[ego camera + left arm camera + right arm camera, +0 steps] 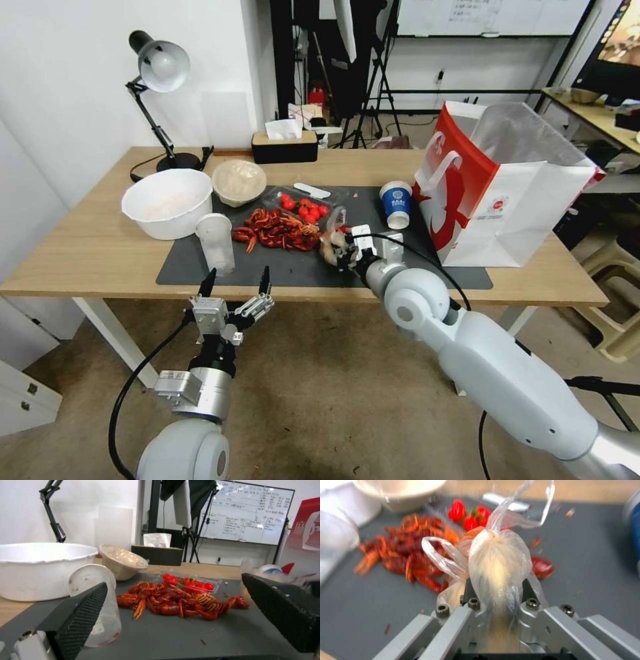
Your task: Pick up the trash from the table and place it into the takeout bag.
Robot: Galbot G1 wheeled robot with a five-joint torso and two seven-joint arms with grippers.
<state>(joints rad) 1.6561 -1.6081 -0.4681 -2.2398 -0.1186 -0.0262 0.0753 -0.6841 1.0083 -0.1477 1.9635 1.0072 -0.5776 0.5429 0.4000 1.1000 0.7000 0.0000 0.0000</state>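
At the centre of the head view, the right end effector (342, 253) is clamped on the clear plastic bag (498, 562) with its beige lump, above the counter's (100, 247) dark mat. The left end effector (235, 283), lower left, hangs spread wide and empty. The takeout bag (497, 200) stands at right.

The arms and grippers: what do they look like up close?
Both arms are smooth, rounded, white-grey shells with silver metal wrists, each trailed by a black cable. The left gripper has two slim black fingers with a dimpled, textured face on silver links. The right gripper has grey metal links fastened with dark bolts.
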